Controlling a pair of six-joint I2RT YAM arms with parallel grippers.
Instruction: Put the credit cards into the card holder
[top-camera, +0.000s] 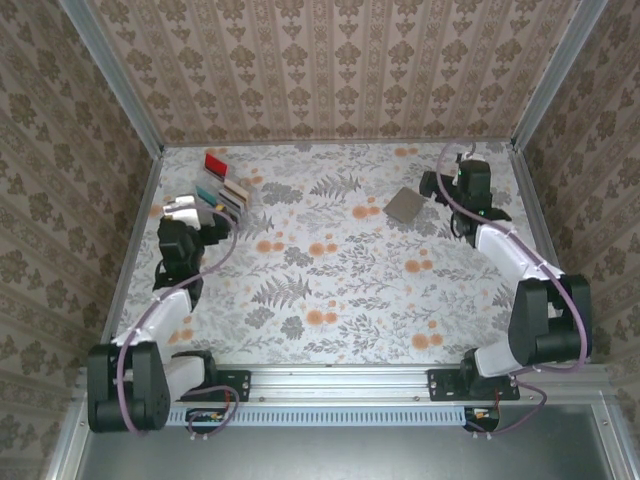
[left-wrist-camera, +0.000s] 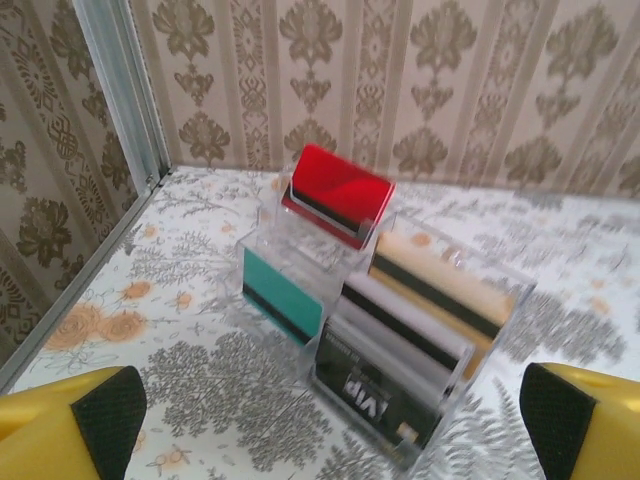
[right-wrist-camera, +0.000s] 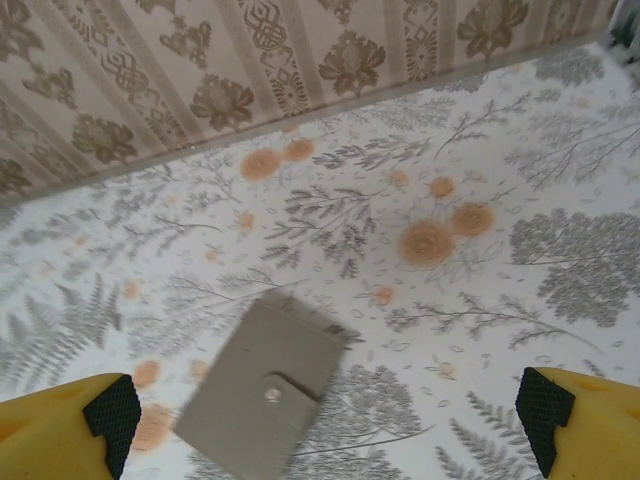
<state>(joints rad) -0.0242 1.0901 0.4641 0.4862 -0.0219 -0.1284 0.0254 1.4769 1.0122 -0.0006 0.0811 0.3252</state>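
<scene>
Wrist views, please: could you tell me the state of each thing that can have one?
card holder: closed, tab fastened, lying flat.
credit cards: slotted in the clear rack, none in the holder yet.
left tool: open, empty.
right tool: open, empty.

Far left, coloured credit cards (top-camera: 222, 185) standing on edge just beyond the left gripper (top-camera: 205, 210); flat grey card holder (top-camera: 405, 205) beside the right gripper (top-camera: 427, 187).

Table (top-camera: 340, 290) lies open between rack (top-camera: 222, 190) and card holder (top-camera: 405, 205); walls (top-camera: 330, 70) crowd both
</scene>
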